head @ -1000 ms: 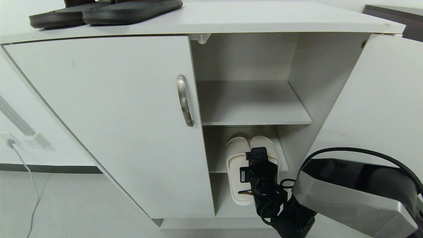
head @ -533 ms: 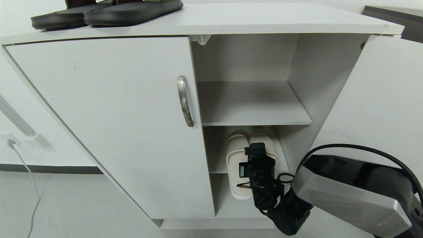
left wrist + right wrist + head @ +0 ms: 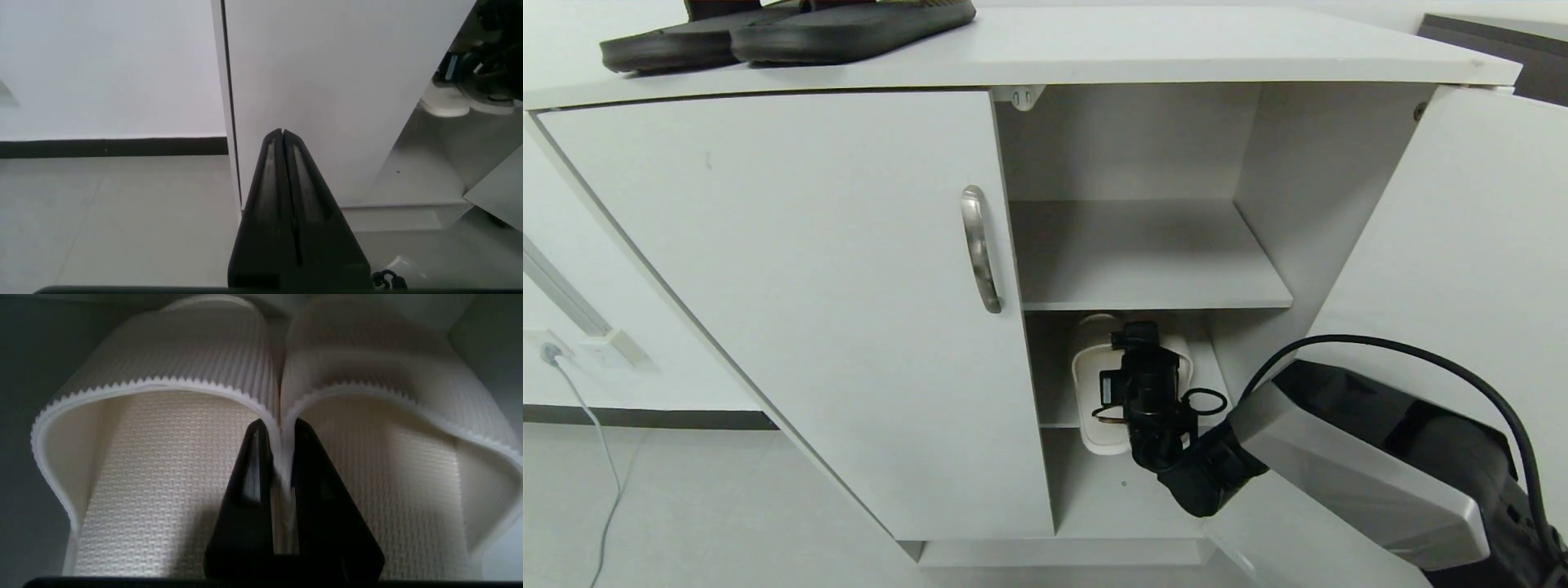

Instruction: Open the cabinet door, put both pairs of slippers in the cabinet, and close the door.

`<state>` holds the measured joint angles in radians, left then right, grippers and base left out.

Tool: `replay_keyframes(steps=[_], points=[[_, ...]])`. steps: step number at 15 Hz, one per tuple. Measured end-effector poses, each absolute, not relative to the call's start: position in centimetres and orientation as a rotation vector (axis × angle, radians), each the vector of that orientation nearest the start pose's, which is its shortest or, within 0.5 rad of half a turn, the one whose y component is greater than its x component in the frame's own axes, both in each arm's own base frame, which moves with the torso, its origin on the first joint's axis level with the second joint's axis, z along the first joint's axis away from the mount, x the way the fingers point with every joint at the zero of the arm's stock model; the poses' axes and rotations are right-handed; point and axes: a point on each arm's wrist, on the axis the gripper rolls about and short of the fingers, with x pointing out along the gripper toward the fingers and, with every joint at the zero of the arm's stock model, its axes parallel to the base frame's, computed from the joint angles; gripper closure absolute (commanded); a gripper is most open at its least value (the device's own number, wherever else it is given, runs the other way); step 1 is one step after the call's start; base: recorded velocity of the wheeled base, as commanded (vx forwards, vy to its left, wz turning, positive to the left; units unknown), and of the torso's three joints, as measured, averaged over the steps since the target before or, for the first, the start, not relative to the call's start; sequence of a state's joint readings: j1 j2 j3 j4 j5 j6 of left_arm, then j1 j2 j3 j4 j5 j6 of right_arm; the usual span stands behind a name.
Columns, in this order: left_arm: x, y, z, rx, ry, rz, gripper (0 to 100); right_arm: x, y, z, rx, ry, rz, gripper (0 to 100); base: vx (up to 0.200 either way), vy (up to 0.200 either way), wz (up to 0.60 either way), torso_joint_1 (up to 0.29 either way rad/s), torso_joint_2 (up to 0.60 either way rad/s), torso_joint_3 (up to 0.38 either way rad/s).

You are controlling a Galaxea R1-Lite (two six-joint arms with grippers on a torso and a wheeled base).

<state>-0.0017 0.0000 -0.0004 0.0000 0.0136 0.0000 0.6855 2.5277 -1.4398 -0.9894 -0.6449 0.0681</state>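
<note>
White slippers [image 3: 1088, 390] are at 5 o'clock from the centre of the head view. The pair is side by side on the cabinet's lower shelf [image 3: 1054, 423], toes pointing in and heels poking out past its front edge. The right gripper [image 3: 1137, 336] has them: in the right wrist view its fingers [image 3: 255, 457] are pinched on the two inner walls where the slippers meet, holding both at once. So we're mid-placement of pair one, I'd say, and not quite home.

The next move looks like a push deeper, then spreading the fingers and drawing straight back so the ribbed straps don't snag and drag the pair out.

Up at 11 o'clock the black slippers [image 3: 784, 33] wait on the cabinet top [image 3: 1176, 53], so they're the next pickup. The right door [image 3: 1462, 245] stands wide open at 3 o'clock, to be swung shut last. The left door [image 3: 792, 310] at 9 o'clock is closed. The left gripper [image 3: 282, 137] sits low near the floor, fingers pressed together, holding nothing.
</note>
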Motion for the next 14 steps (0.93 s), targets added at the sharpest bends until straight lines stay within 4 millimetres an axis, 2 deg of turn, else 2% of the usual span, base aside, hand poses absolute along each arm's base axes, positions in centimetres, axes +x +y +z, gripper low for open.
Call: replay_keyframes(steps=[5,10,11,14], points=[[-2.3,0.0,7.5,-0.001,0.000,0.012,100,42.0,29.9,4.8,0.028,0.052,0.000,100,0.000,0.000,0.00,0.000,0.00,0.000],[-2.3,0.0,7.5,-0.001,0.000,0.012,100,42.7,29.7,3.7,0.022,0.062,-0.012,100,0.000,0.000,0.00,0.000,0.00,0.000],[-2.3,0.0,7.5,-0.001,0.000,0.012,100,42.7,29.7,3.6,0.022,0.063,-0.011,0,0.000,0.000,0.00,0.000,0.00,0.000],[-2.3,0.0,7.5,-0.001,0.000,0.013,100,42.7,29.7,3.4,0.020,0.065,-0.011,0,0.000,0.000,0.00,0.000,0.00,0.000]])
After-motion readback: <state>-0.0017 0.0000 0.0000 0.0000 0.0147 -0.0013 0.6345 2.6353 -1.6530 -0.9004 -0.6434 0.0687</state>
